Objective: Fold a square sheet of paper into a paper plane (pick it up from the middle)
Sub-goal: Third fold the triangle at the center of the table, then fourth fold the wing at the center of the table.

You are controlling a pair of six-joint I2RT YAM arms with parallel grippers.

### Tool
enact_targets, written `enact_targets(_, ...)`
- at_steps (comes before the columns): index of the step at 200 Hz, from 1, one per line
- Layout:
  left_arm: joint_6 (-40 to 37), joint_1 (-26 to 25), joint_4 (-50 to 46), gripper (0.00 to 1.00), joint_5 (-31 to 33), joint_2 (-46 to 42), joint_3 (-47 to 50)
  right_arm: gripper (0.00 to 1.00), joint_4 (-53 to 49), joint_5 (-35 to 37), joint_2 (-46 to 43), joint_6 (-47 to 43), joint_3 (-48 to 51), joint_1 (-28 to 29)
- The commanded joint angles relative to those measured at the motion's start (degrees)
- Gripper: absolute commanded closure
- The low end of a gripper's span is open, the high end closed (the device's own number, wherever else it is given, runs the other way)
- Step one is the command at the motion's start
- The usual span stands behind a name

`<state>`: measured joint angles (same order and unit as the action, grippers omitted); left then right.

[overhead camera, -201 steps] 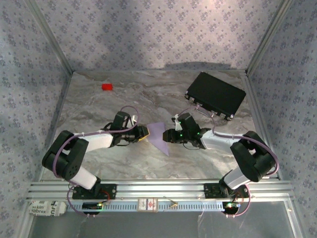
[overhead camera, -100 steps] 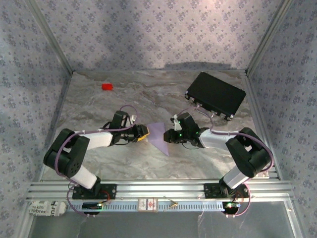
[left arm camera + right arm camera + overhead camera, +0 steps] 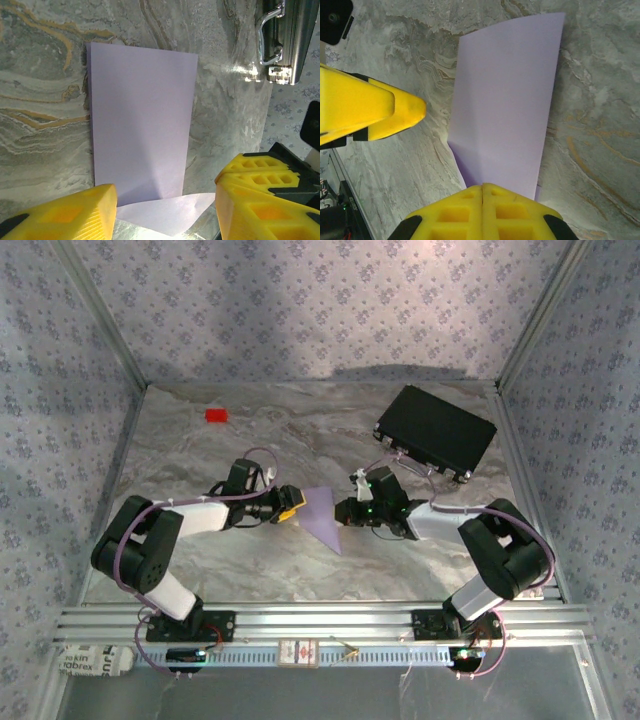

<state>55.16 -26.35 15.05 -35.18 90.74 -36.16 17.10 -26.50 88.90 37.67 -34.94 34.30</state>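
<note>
The square sheet of paper (image 3: pixel 322 515) is pale lilac and lies folded on the marble table between the two arms. In the left wrist view it is a narrow rectangle (image 3: pixel 142 115) with a loose flap curling up at its near end. My left gripper (image 3: pixel 165 212) is open, its yellow fingers (image 3: pixel 65 215) standing either side of that flap without touching it. My right gripper (image 3: pixel 482 200) is shut, its fingertips pressed together on the sheet's (image 3: pixel 505 100) near edge, which lifts slightly there. From above, the left gripper (image 3: pixel 290 505) and right gripper (image 3: pixel 343 512) face each other across the paper.
A black rectangular case (image 3: pixel 436 432) lies at the back right, its metal handle (image 3: pixel 272 35) showing in the left wrist view. A small red block (image 3: pixel 216 415) sits at the back left. Patterned walls close in three sides of the table (image 3: pixel 250 570).
The right gripper has closed onto the paper's edge. The left gripper has opened and moved a little to the right, toward the paper.
</note>
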Motion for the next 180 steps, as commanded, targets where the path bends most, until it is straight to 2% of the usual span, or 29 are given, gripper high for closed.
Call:
enact_targets(1,-0.09,0.34,-0.08,0.45,-0.99,1.54,-1.68,0.95,1.95,-0.75,-2.06,0.87,1.13,-0.57)
enact_targets(14,-0.14,0.42,-0.21,0.45,-0.92,1.61,-1.72,0.92,1.93,-1.03,-2.46,0.78,1.26,-0.67)
enact_targets(33,-0.06,0.6,-0.12,0.45,-0.69,1.42,-1.4,0.77,2.75,-1.81,-2.61,0.74,1.4,-0.59)
enact_targets(68,-0.05,0.99,0.1,0.44,-0.53,1.22,-0.93,0.63,1.9,-2.16,-1.73,-0.05,0.07,0.47)
enact_targets(116,-0.07,1.64,0.13,0.44,-0.86,0.87,-0.27,0.63,-0.05,-1.79,2.21,-0.66,-2.57,0.85)
enact_targets(143,0.12,2.46,0.28,0.44,-1.01,0.52,0.43,0.67,0.38,-3.15,4.04,-0.67,-3.96,1.19)
enact_targets(157,0.26,2.7,0.35,0.44,-1.19,0.23,0.74,0.76,-0.52,-3.27,4.84,-0.97,-4.94,1.35)
enact_targets(180,0.22,2.97,0.55,0.44,-1.55,-0.21,1.03,0.8,-1.66,-3.22,5.55,-1.2,-5.43,1.55)
